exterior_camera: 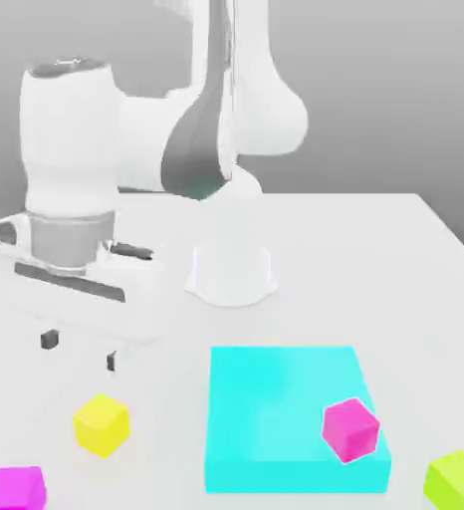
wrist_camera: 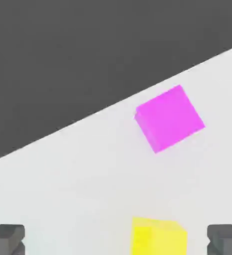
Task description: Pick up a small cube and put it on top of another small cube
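A yellow cube (exterior_camera: 102, 424) (wrist_camera: 159, 236) rests on the white table toward the exterior view's left. A magenta cube (exterior_camera: 14, 489) (wrist_camera: 169, 118) lies beyond it near the table's corner. My gripper (exterior_camera: 80, 351) (wrist_camera: 116, 240) hangs open a little above the table, just short of the yellow cube, with nothing between its dark fingertips (wrist_camera: 6, 238). A second magenta cube (exterior_camera: 350, 429) sits on a flat cyan slab (exterior_camera: 276, 398). A lime-green cube (exterior_camera: 457, 481) lies at the exterior view's lower right.
The arm's white base (exterior_camera: 231, 269) stands at the table's middle. The table's edge (wrist_camera: 63, 130) runs close behind the near magenta cube. The cyan slab takes up the middle of the front area.
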